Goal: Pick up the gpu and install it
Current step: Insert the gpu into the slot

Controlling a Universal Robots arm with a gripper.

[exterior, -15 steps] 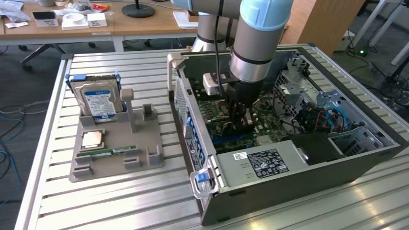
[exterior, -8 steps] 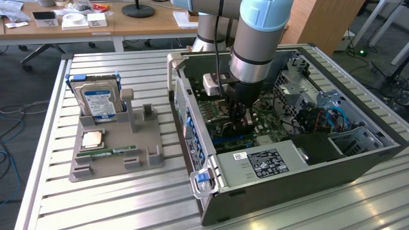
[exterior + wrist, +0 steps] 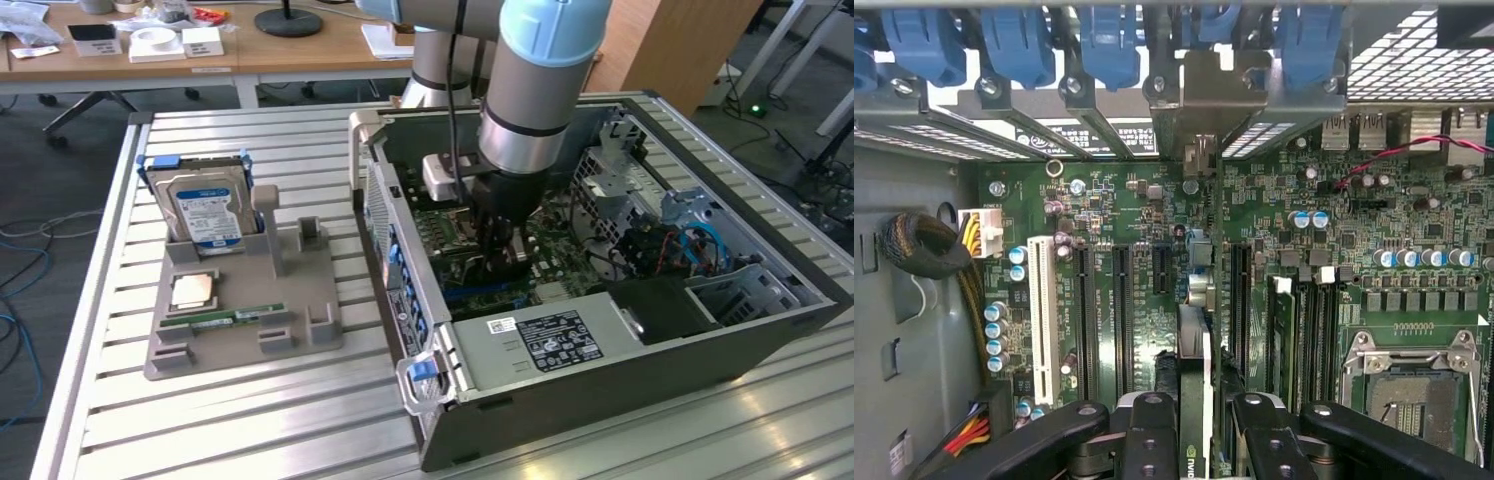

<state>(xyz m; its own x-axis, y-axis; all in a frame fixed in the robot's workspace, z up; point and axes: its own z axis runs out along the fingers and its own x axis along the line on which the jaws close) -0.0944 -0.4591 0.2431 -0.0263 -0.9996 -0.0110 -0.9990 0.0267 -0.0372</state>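
gripper (image 3: 1194, 425) jaws closed on gpu (image 3: 1195, 360) | card edge-on, upright between jaws, inside computer case (image 3: 747, 330) | long axis parallel to motherboard (image 3: 1414, 240) slots, rear bracket (image 3: 1199, 100) straight ahead

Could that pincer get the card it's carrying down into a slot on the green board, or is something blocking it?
Probably yes. The pincer holds the gpu edge-on inside the open computer case, just above the motherboard. The long expansion slots beside it look bare, with no cable lying across them.
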